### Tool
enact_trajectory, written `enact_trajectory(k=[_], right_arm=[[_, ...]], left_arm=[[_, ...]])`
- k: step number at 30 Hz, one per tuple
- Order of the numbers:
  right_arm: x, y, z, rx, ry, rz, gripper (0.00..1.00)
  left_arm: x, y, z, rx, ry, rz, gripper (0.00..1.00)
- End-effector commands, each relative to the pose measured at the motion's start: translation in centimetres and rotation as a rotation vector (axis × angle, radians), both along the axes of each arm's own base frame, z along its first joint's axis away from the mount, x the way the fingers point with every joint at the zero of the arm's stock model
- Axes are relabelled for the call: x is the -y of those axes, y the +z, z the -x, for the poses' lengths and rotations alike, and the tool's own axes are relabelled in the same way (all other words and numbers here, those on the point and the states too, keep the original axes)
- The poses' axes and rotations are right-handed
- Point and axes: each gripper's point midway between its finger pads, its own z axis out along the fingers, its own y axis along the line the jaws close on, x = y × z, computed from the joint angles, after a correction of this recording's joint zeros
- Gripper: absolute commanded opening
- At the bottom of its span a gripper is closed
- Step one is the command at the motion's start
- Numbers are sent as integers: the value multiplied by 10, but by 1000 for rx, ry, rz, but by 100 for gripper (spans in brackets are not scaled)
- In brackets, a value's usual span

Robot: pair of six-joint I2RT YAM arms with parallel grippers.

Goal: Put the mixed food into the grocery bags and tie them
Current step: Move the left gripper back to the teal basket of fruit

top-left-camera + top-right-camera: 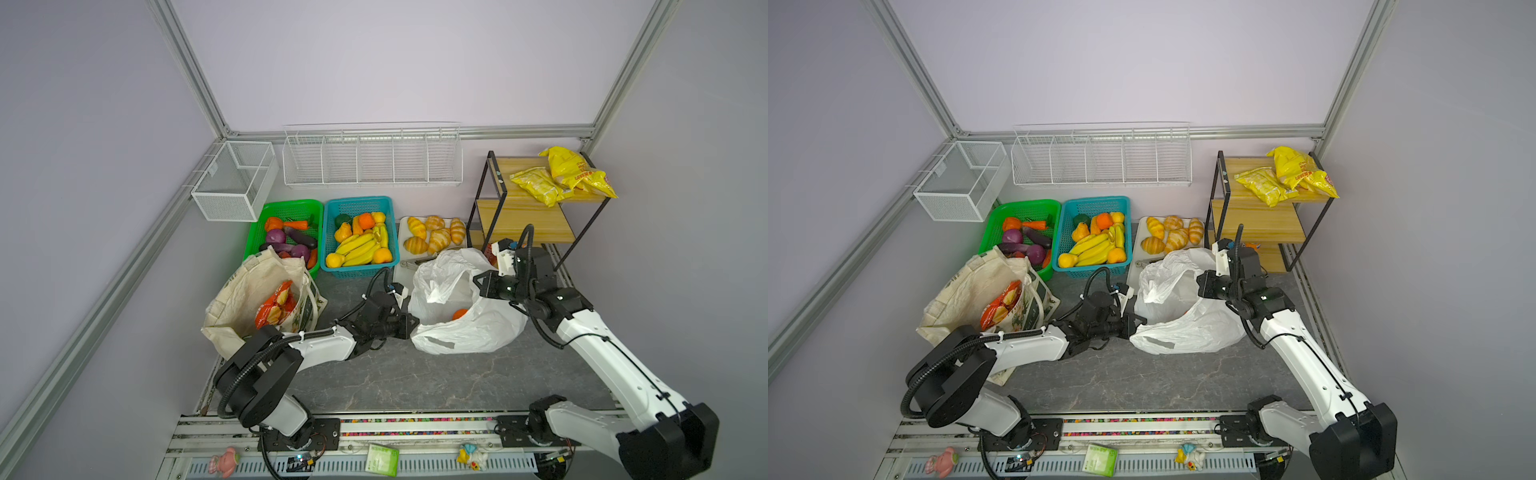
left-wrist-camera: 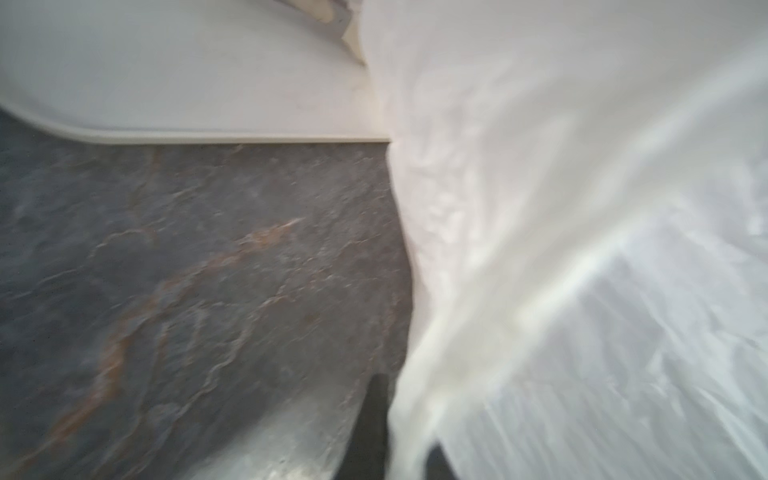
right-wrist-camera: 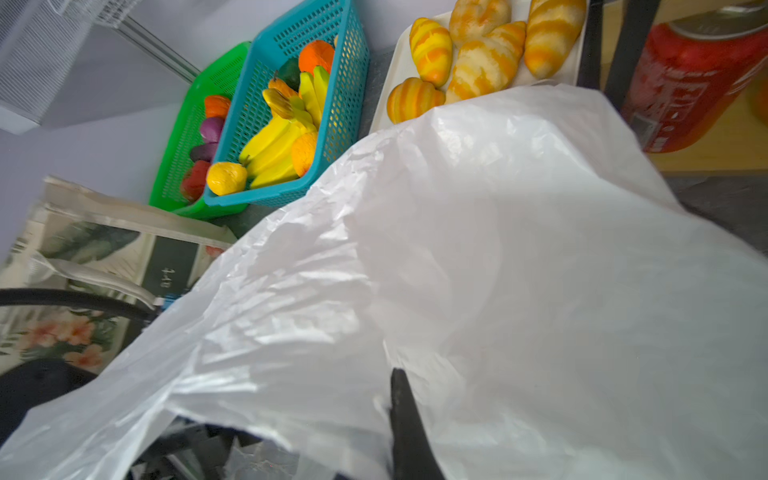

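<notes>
The plastic bag (image 1: 478,332) is pinched by the closed left tool (image 1: 414,322) and right tool (image 1: 476,281). Its thin film could be torn by hard pulling.

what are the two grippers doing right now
left gripper: closed on the plastic bag
right gripper: closed on the plastic bag too, at its rim

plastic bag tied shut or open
Open, not tied: the plastic bag gapes at its mouth in both top views, and an orange fruit shows inside.
</notes>
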Motion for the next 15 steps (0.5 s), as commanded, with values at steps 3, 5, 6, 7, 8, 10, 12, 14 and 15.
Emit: enact_trajectory(k=[3,5,6,7,8,10,12,14,15], right_arm=[[43,20,13,37,10,317,6],[51,26,17,48,-3,361,6],[53,29,18,55,-4,369,6],[55,31,18,59,-11,373,6],[56,31,18,60,-13,379,6],[57,30,17,59,-15,390,6],[59,28,16,53,-21,406,6],[61,26,14,51,-28,419,6],[62,26,13,54,-34,424,6]], left_arm=[[27,116,38,96,-250,291,0],[33,140,51,64,-327,376,0],[36,149,54,59,-352,413,0],[38,152,54,52,-358,434,0],[39,154,51,45,-357,451,0],[38,154,42,21,-343,469,0],[33,148,29,7,-305,460,15],[20,140,11,12,-241,420,33],[8,135,-1,22,-188,384,40]])
